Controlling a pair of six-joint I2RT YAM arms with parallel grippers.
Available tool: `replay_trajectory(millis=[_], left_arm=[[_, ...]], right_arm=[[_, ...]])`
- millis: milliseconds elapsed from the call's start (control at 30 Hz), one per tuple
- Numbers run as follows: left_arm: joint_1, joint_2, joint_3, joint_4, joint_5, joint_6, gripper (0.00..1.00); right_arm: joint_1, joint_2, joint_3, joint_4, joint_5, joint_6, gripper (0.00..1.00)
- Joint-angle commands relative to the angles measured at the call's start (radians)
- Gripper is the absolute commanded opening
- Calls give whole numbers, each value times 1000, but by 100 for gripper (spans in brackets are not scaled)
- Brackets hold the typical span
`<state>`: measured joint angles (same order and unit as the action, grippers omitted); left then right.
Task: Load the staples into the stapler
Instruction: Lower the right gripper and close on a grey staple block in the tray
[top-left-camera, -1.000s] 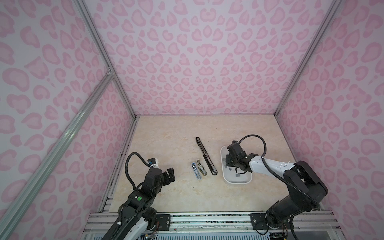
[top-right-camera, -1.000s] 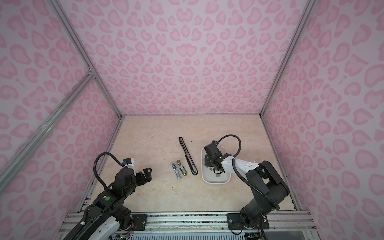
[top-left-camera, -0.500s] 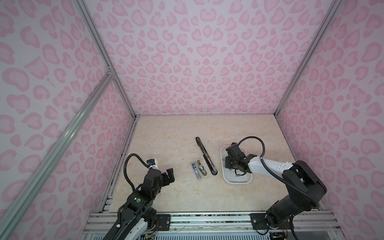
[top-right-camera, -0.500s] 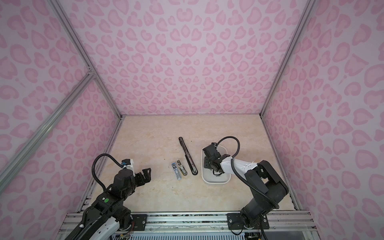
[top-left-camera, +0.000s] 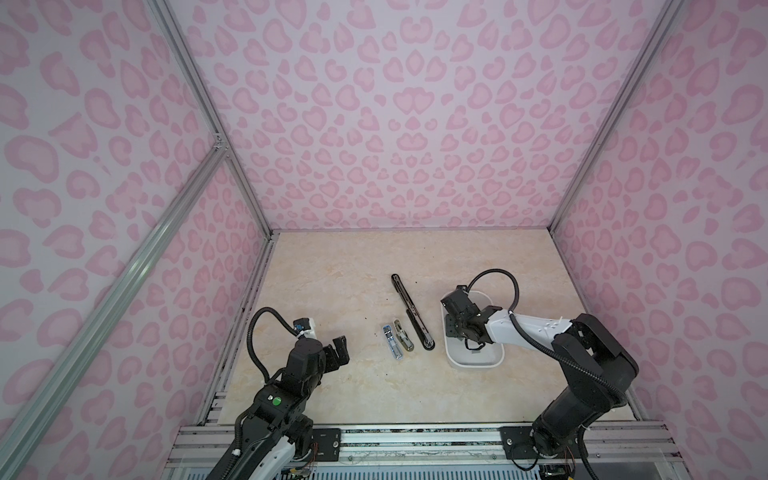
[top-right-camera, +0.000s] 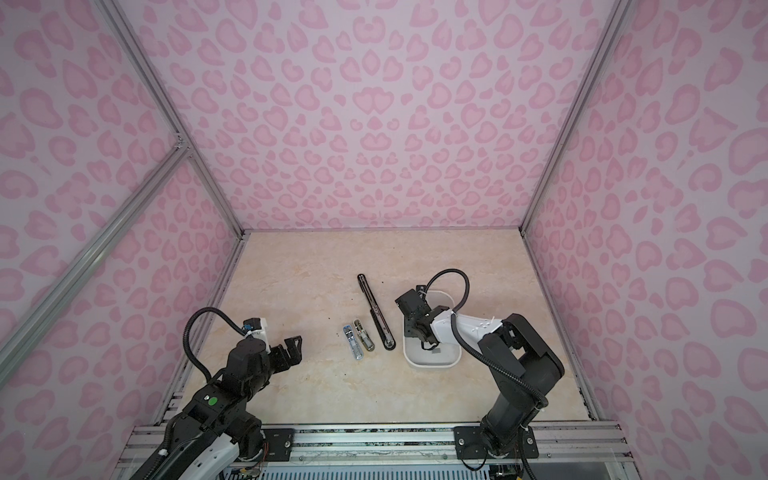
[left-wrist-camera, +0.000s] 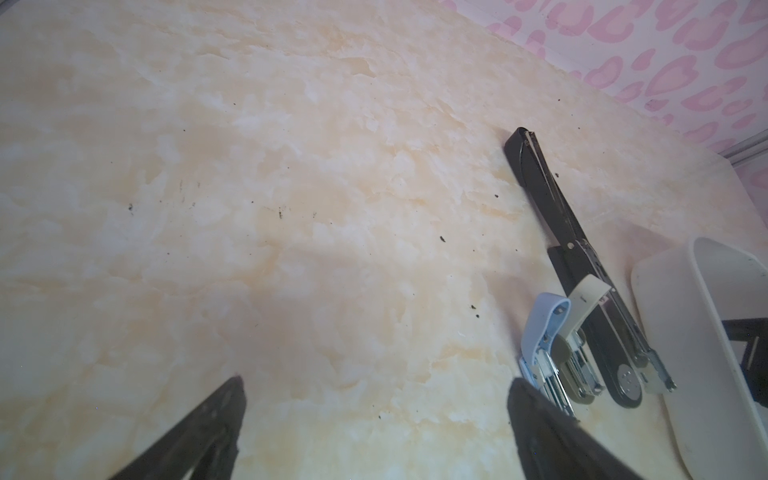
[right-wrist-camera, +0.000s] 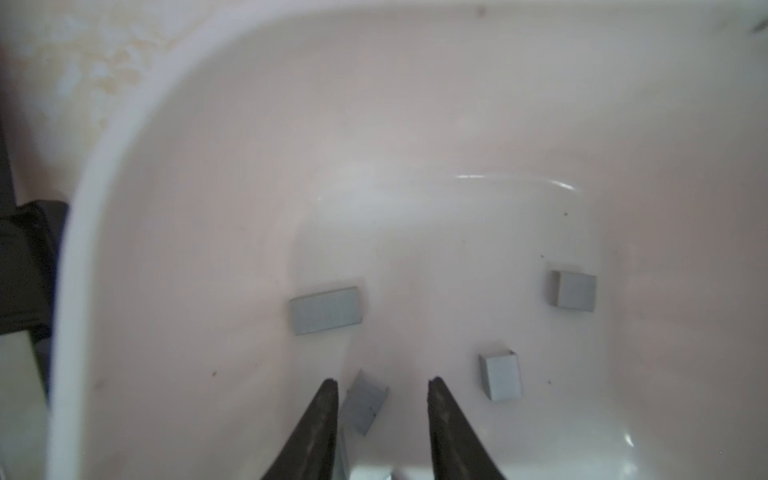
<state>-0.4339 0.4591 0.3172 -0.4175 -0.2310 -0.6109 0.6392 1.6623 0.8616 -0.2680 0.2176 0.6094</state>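
Observation:
Three staplers lie side by side mid-table: a long black stapler (top-left-camera: 409, 309) (top-right-camera: 376, 311) (left-wrist-camera: 557, 208), a small blue one (top-left-camera: 390, 341) (left-wrist-camera: 544, 328) and a small beige one (top-left-camera: 403, 336) (left-wrist-camera: 586, 299), their tops hinged open. The staples lie in a white tray (top-left-camera: 473, 361) (top-right-camera: 432, 361) (right-wrist-camera: 104, 166) as loose grey blocks (right-wrist-camera: 326, 309) (right-wrist-camera: 575, 291) (right-wrist-camera: 500, 376). My right gripper (right-wrist-camera: 382, 381) (top-left-camera: 452, 332) reaches down into the tray, open. One staple block (right-wrist-camera: 365, 405) lies between its fingers, close to one and clear of the other. My left gripper (left-wrist-camera: 375, 381) (top-left-camera: 338, 353) hovers wide open and empty, front left of the staplers.
Pink patterned walls enclose the beige marble table (top-left-camera: 353, 270) on three sides. An aluminium rail (top-left-camera: 395, 440) runs along the front edge, carrying both arm bases. The tray stands just right of the black stapler. Small dark specks dot the tabletop.
My right gripper has shifted slightly inside the tray and its jaws stand a little wider. The left arm has barely moved.

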Motion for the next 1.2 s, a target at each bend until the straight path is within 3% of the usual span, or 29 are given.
replay_trajectory(millis=[0,433,1167], left_arm=[[1,3,-1,18,1,0,99],[1,0,-3,17,5,-1,99],[0,-1,-3,18,3,-1,99]], right_arm=[[3,1,-15,-23,29,3,35],[3,-25,-40,-12,20,6,26],[-11,17,-45,28,-11,6,20]])
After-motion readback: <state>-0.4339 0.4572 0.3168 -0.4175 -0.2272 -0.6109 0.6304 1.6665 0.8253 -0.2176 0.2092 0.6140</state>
